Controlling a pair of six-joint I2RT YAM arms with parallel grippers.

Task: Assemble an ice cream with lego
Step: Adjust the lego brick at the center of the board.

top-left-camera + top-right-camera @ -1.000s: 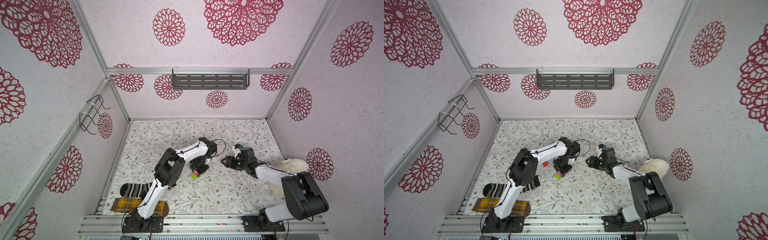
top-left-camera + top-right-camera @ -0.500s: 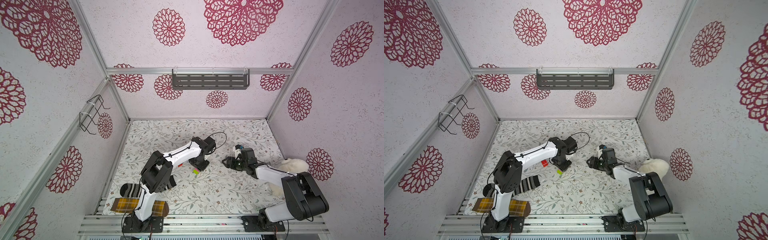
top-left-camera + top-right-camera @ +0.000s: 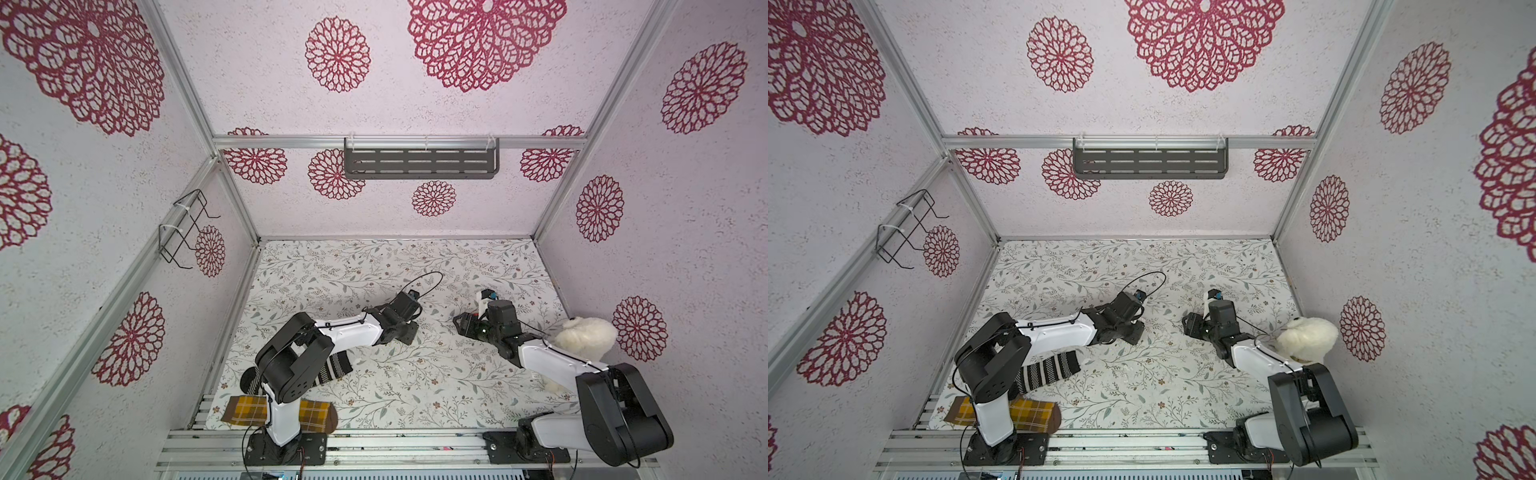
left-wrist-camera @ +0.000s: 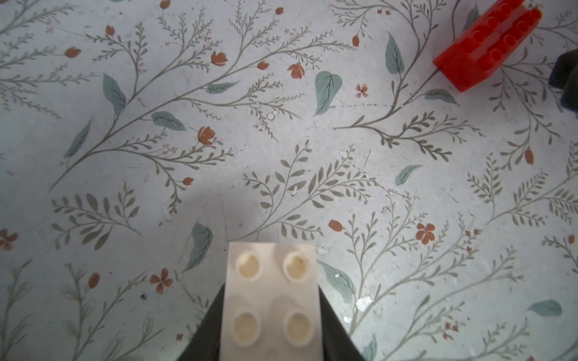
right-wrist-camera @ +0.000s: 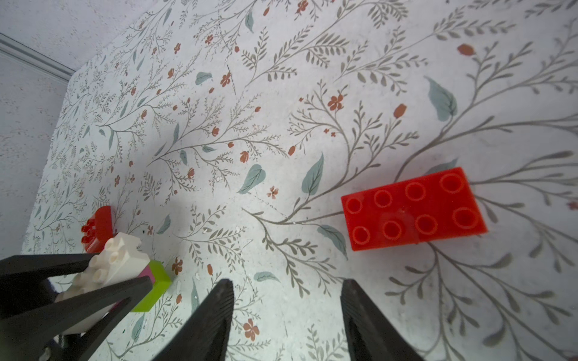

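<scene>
My left gripper [image 4: 271,285] is shut on the ice cream [image 5: 116,263], a joined block of lego with a cream-white brick over a pink [image 5: 147,274] and a lime green one [image 5: 154,288]. The cream-white brick's studs [image 4: 272,297] fill the space between its jaws. In both top views the left gripper [image 3: 405,331] [image 3: 1133,331] hides the block. A loose red oblong brick [image 5: 413,210] [image 4: 488,43] lies flat on the mat ahead of my right gripper [image 5: 287,283], which is open and holds nothing. A second red brick [image 5: 97,227] lies beyond the block.
A striped sock [image 3: 334,368] and a yellow plaid sock [image 3: 245,409] lie near the left arm's base. A white plush toy [image 3: 586,338] sits by the right wall. A dark shelf [image 3: 419,164] hangs on the back wall and a wire rack [image 3: 183,232] on the left wall.
The left arm's elbow has swung down and toward the front while its gripper stayed near the middle. The green and pink bricks seen below it earlier are now covered. The right arm has moved only a little.
</scene>
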